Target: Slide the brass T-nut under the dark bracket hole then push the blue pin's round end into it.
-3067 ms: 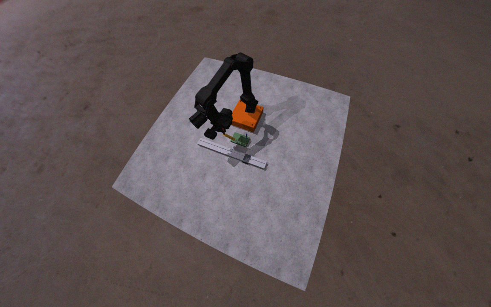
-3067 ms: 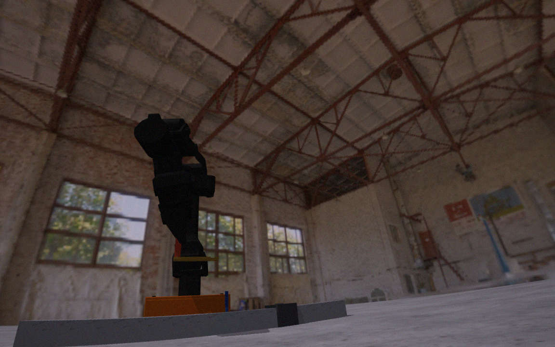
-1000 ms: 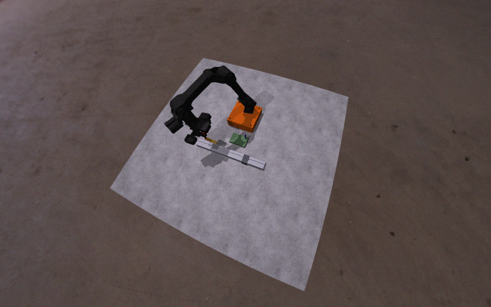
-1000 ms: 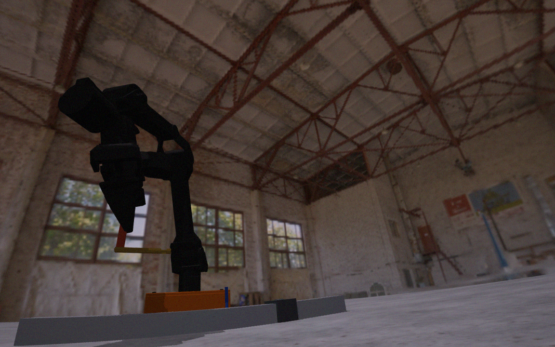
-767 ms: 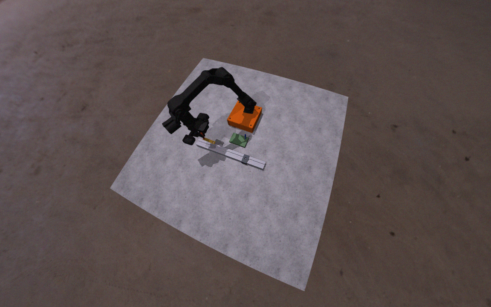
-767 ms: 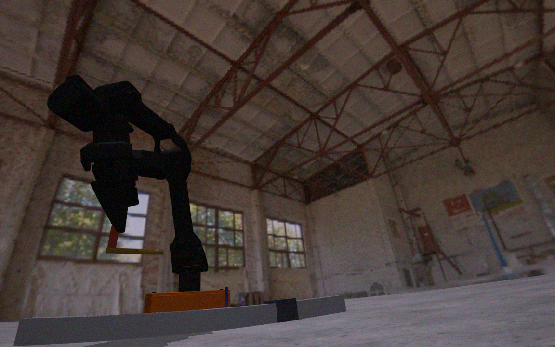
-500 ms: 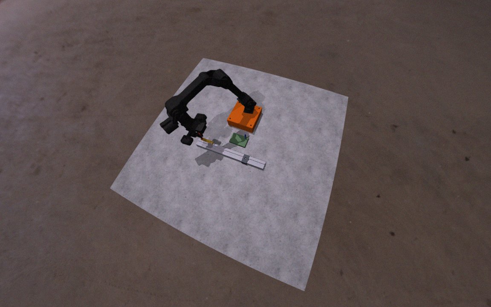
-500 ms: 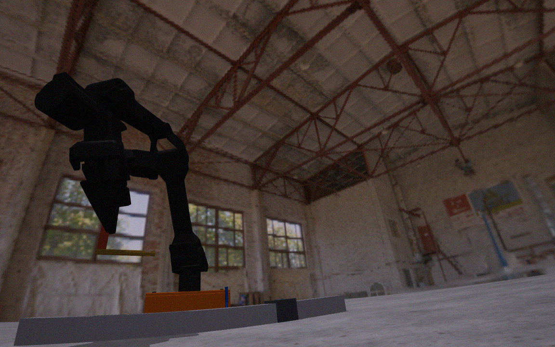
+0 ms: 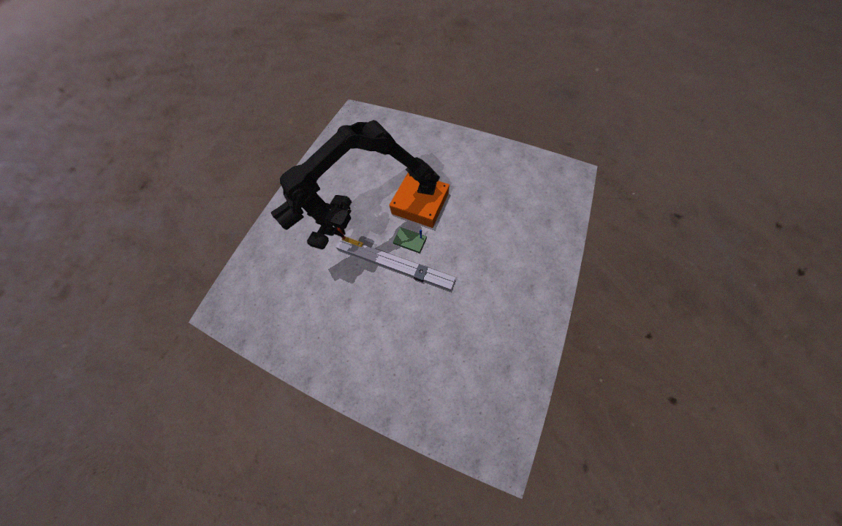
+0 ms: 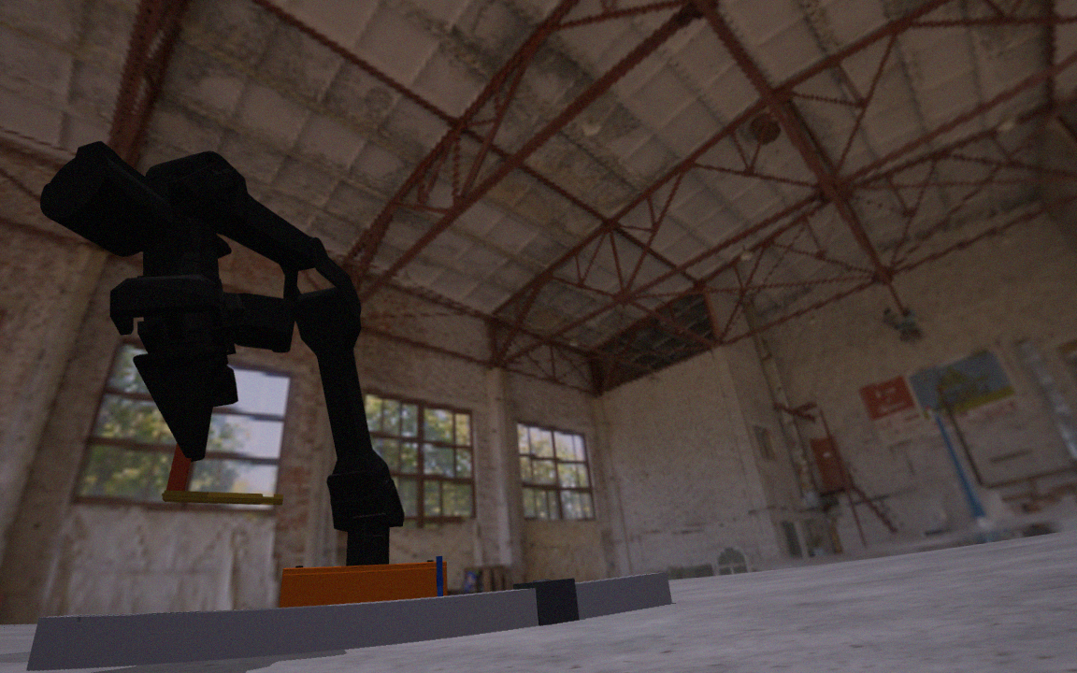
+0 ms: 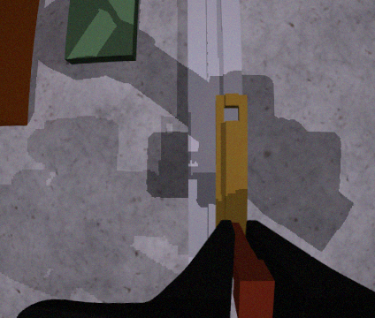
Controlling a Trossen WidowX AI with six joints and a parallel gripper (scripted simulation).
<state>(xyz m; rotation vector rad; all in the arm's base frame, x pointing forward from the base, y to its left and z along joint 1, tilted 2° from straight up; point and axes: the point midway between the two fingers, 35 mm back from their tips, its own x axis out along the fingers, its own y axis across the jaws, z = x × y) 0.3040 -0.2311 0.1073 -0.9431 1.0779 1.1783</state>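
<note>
We see the brass T-nut (image 9: 352, 242) (image 10: 220, 497) (image 11: 233, 155) held above the aluminum rail (image 9: 395, 263) (image 10: 291, 629) (image 11: 197, 40), at lower left in the exterior view. Our gripper (image 9: 339, 230) (image 10: 191, 458) (image 11: 237, 230) is clamped on its orange handle (image 9: 340, 231) (image 10: 179, 471) (image 11: 256, 302). In the wrist view, the green tray (image 9: 409, 239) (image 11: 101, 33) sits upper left.

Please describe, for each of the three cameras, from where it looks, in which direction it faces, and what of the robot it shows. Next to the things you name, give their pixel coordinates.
Top: high above, looking steeply down at the mat; whole arm, gripper (image 9: 339, 233) (image 10: 193, 458) (image 11: 237, 230) and orange base (image 9: 416, 207) (image 10: 358, 584) (image 11: 8, 62).
Exterior: low, near mat level, facing across the rail (image 9: 397, 263) (image 10: 291, 629) (image 11: 198, 40) and slightly upward; arm, gripper and base.
Wrist: on the arm near the gripper, facing past its fingers toward the rail; black fingers, part of the base.
Shared by top and exterior: the blue pin (image 9: 421, 232) (image 10: 439, 576) and dark bracket (image 9: 420, 272) (image 10: 557, 601).
</note>
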